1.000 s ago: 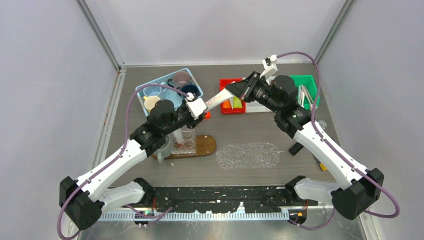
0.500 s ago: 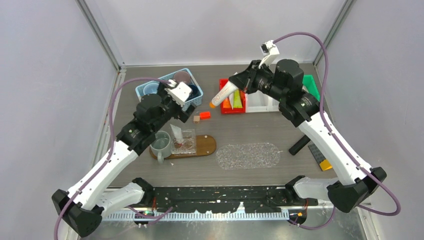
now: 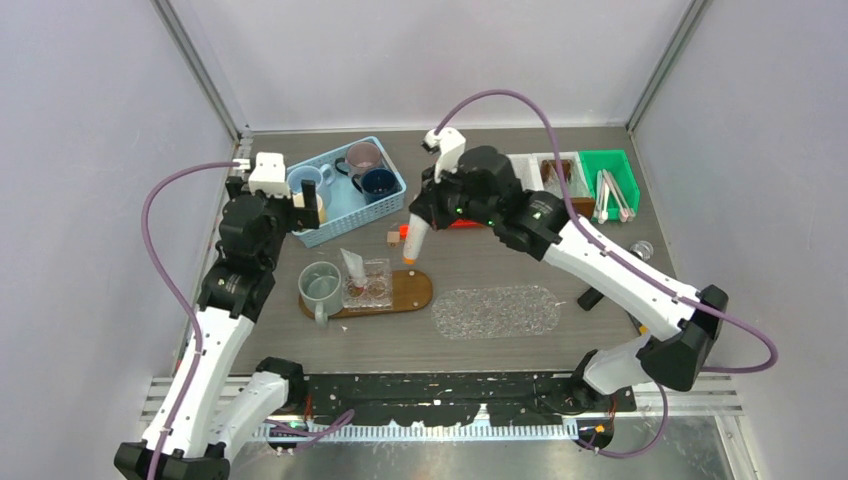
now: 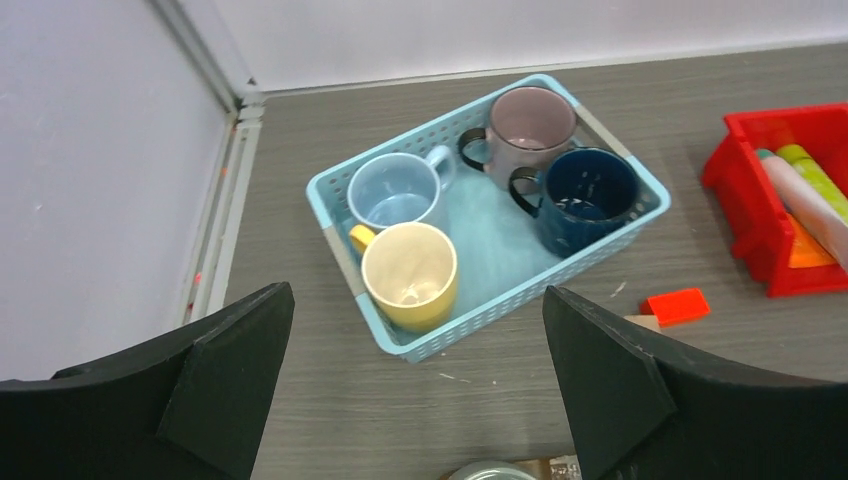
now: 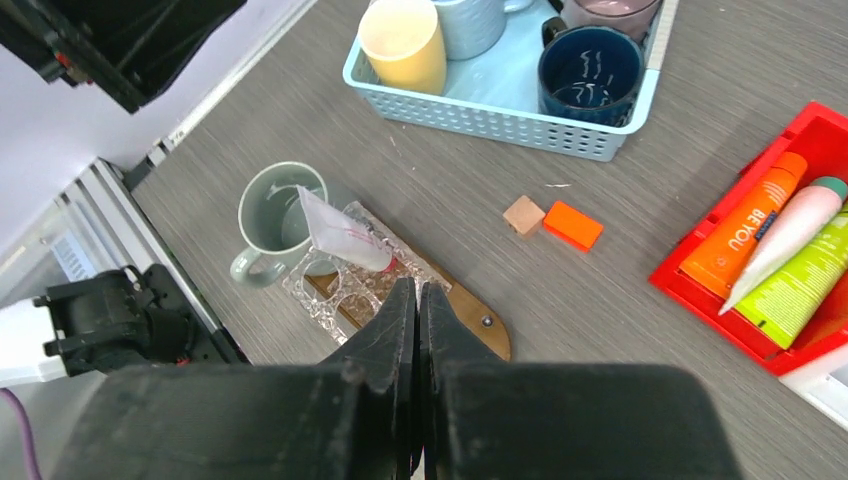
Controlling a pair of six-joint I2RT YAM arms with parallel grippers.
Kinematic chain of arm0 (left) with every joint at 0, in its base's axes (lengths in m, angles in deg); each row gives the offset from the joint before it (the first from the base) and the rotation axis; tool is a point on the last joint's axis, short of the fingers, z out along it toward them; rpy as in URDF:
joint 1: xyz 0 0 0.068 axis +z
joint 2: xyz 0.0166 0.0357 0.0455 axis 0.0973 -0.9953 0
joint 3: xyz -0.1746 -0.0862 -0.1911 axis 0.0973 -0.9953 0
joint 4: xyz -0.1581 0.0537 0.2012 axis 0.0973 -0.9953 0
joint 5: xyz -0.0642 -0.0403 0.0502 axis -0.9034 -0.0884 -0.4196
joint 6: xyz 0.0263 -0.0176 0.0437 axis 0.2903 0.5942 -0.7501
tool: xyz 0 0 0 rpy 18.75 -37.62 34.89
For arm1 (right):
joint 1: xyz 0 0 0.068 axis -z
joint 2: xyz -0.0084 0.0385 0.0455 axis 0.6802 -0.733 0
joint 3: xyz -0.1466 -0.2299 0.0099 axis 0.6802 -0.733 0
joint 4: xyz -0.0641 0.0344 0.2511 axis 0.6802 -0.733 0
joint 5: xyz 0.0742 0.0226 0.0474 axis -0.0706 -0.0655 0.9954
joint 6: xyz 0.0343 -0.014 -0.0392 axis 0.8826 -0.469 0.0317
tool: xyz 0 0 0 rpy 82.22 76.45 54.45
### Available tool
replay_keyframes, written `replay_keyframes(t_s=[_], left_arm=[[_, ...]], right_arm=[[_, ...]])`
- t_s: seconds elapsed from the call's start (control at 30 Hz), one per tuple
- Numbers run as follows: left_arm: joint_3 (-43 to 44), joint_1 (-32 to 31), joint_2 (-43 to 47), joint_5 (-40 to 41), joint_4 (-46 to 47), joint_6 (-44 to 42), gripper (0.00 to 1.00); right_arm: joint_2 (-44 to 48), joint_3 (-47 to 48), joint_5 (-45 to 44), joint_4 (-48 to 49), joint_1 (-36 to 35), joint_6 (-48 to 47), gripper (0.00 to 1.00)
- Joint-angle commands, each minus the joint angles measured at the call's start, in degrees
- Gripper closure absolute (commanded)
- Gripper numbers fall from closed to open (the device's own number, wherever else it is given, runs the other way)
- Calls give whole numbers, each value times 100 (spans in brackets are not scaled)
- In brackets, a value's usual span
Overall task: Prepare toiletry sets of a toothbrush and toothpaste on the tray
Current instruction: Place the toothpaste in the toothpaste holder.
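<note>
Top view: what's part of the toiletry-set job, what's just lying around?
Job: wooden tray, grey-green mug, white tube beside it, orange-capped tube in right hand, basket of mugs, red-bin tubes.
Lying about: orange block, tan block, clear bubbly mat.

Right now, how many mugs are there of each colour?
Light blue mug: 1
Cream-yellow mug: 1
Mauve mug: 1
Navy mug: 1
Grey-green mug: 1
Total: 5
</note>
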Motion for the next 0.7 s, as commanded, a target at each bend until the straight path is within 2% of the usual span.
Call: replay_keyframes(t_s=[0.0,0.37,0.67], left_arm=[[-232,99,249,619,236,315,0],[-785,108,803,1937,710,-22,0],[-868,108,903,2001,799,-32,0]], right_arm=[[-157,365,-781,360,-426,-393,99],[-783,485,-1729,968,-1347,-674,99],[-1239,600,-1911,1366,-1517,-650,99]])
